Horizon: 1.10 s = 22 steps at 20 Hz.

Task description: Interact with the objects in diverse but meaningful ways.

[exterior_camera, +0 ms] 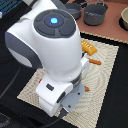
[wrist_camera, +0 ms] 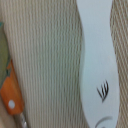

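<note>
The white fish-like piece (wrist_camera: pixel 97 65) fills one side of the wrist view. It lies on the ribbed woven mat (wrist_camera: pixel 50 55) and has a small black mark near one end. An orange toy (wrist_camera: pixel 11 97) with a white dot shows at the frame's edge. In the exterior view the orange ridged loaf (exterior_camera: pixel 88 48) rests on the mat (exterior_camera: pixel 107 75) behind the arm, with an orange stick-like piece (exterior_camera: pixel 95 61) beside it. The arm's hand (exterior_camera: pixel 54 92) hangs low over the mat. Its fingers are hidden by the arm, and none show in the wrist view. The tomato ball is mostly hidden by the arm, and the yellow packet is out of view.
Two grey pots (exterior_camera: pixel 95 15) (exterior_camera: pixel 75 10) stand at the back on the brown surface. A tan bowl (exterior_camera: pixel 124 20) is cut off at the exterior view's right edge. The arm's bulk (exterior_camera: pixel 50 40) covers most of the mat.
</note>
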### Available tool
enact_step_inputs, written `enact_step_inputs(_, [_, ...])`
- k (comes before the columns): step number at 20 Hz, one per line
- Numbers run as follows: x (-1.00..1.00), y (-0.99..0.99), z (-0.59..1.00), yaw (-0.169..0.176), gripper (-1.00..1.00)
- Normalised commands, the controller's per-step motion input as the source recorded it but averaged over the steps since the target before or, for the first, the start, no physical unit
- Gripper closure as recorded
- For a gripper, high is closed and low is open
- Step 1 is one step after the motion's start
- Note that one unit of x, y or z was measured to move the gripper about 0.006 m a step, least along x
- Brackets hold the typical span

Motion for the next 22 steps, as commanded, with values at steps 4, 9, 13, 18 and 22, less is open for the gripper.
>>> enact_step_inputs(4, [0.00,-0.32,-0.36,0.042,1.00])
enact_step_inputs(9, [-0.01,-0.31,-0.43,0.041,1.00])
enact_step_inputs(13, [-0.03,-0.34,-0.42,0.042,1.00])
enact_step_inputs(18, [0.01,-0.23,-0.06,0.060,1.00])
enact_step_inputs(22, [0.39,0.39,0.99,0.087,1.00])
